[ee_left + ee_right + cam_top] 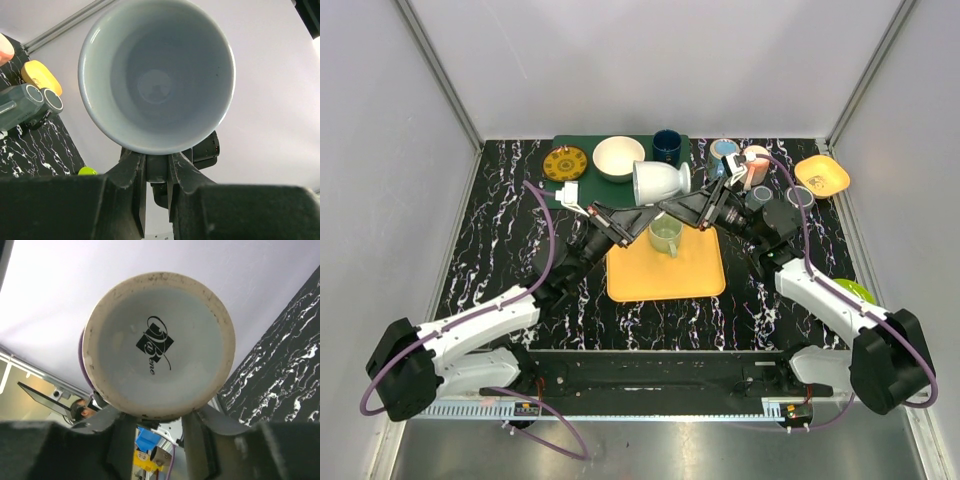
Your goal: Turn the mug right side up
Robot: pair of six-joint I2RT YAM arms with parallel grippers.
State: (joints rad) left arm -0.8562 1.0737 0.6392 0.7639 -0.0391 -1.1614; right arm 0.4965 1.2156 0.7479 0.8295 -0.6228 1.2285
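Two grippers meet the mug (660, 183), held on its side in the air over the tray (665, 285): left gripper (157, 162) jaws nearly shut on something dark under the rim, likely the handle; right gripper (160, 425) jaws part open at the base, grip unclear. Looks glazed ceramic: stiff, slick, weighty, chippable, so pinch handle or wall. Pale, flared, empty, black logo on scuffed foot.

The mug (660, 183) is pale grey-white and glazed, widening from a narrow foot to a broad mouth. It hangs on its side in the air just beyond the far edge of the yellow tray (665, 272). The empty mouth faces left, and the base, printed with a black logo, faces right.
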